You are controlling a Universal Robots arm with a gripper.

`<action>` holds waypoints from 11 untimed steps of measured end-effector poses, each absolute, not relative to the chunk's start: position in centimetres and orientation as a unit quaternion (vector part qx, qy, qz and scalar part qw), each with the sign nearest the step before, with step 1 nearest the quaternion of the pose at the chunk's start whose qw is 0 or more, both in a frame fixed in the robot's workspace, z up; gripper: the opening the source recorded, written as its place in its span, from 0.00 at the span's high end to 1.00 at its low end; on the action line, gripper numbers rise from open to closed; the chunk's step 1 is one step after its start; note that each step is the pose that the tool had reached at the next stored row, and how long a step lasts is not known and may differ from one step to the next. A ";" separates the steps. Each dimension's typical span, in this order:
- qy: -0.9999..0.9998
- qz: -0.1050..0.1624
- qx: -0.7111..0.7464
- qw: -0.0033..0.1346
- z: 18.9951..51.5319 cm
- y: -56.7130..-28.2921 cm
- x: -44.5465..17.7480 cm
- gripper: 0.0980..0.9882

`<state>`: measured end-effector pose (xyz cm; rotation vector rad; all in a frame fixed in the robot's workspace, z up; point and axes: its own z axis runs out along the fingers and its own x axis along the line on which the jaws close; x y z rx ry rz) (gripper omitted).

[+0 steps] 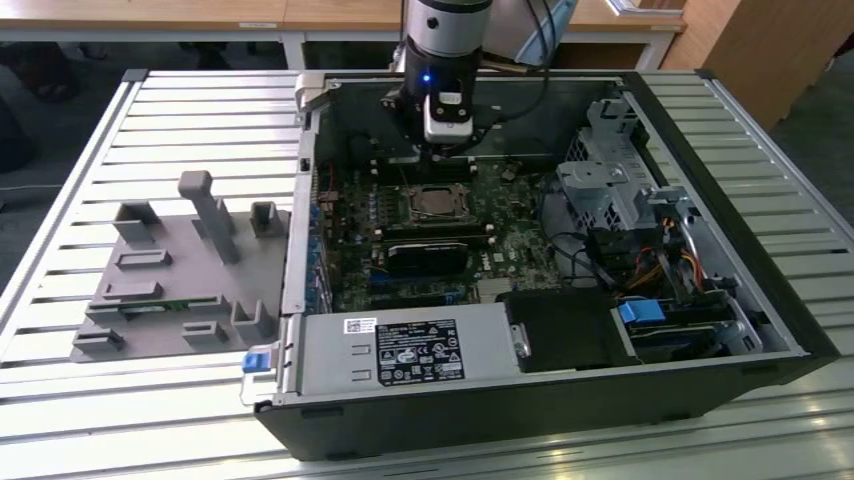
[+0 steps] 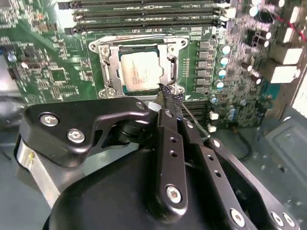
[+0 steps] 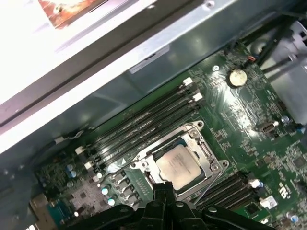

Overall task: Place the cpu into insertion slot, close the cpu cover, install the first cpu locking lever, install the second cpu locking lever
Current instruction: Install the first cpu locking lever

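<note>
Cpu (image 2: pixel 142 71) seated in insertion slot (image 2: pixel 128 90), framed by flat cpu cover (image 2: pixel 112 67), within open computer case (image 1: pixel 561 415). Gripper (image 2: pixel 165 93) pinched closed at cover's corner; nothing held.

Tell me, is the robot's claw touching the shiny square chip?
Cannot tell. In both wrist views the gripper has its tips right at the corner of the cpu, but neither view plainly shows contact or a gap; the tips may hang above it.

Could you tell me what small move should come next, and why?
Probably a slight push down on the corner of the cpu cover: the cpu lies in the insertion slot, the cover lies flat over it, and the gripper, jaws shut, is at that corner. Whether it is locked down I cannot tell.
</note>
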<state>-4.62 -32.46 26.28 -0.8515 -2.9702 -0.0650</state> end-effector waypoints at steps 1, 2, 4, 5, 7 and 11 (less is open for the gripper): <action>-0.963 -0.021 -0.267 0.026 26.3 -32.5 -4.6 0.99; -0.965 -0.021 -0.259 0.026 26.3 -32.5 -4.6 0.99; -0.969 -0.020 -0.244 0.026 26.3 -32.5 -4.6 0.99; -0.971 -0.020 -0.236 0.026 26.3 -32.5 -4.6 0.99; -0.975 -0.020 -0.222 0.026 26.3 -32.5 -4.6 0.99; -0.981 -0.019 -0.194 0.025 26.3 -32.5 -4.6 0.99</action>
